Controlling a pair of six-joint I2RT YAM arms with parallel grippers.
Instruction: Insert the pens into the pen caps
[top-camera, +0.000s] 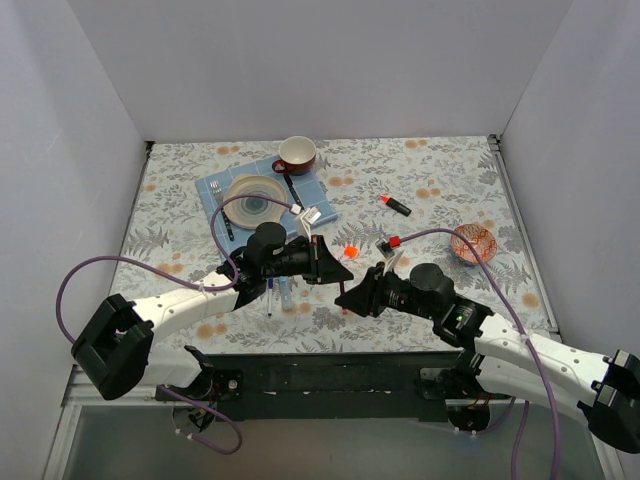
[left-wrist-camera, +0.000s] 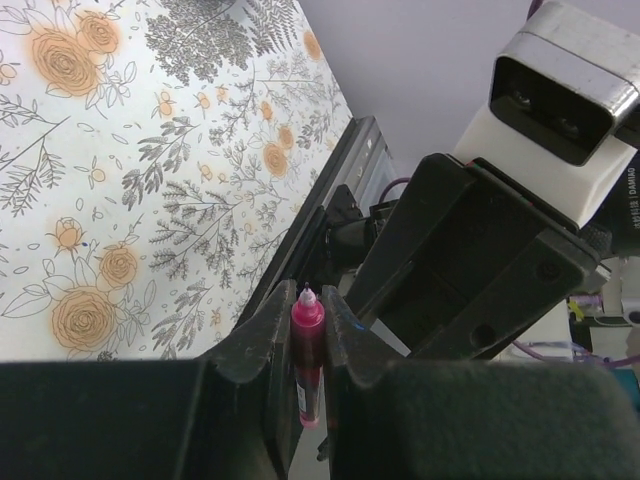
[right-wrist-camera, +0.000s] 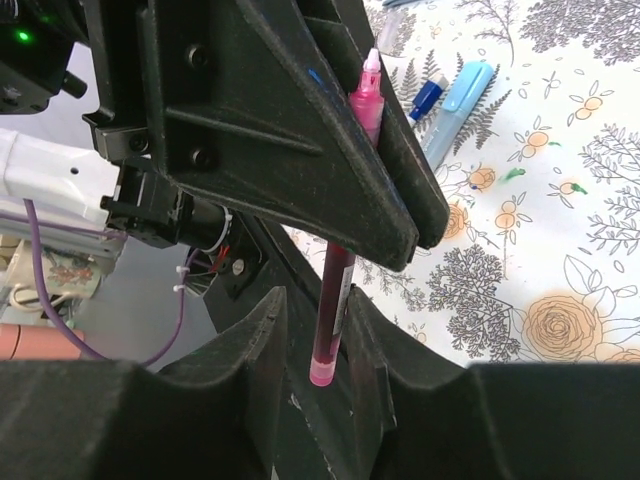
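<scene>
Left fingers (left-wrist-camera: 262, 352) clamp the maroon pen (right-wrist-camera: 335, 290) in mid-air; right fingers (right-wrist-camera: 262, 345) straddle its lower end, grip unclear. Orange cap (top-camera: 350, 252) and light-blue marker (right-wrist-camera: 462, 92) lie loose on the surface (top-camera: 450, 175), and seemingly some pens are capped already.

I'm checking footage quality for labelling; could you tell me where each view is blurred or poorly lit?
Top external: evenly lit, sharp, soft shadows. Left wrist: left pincer dark and blurred, maroon pen fairly sharp. Right wrist: right pincer blurred and dark too, pen crisp.
</scene>
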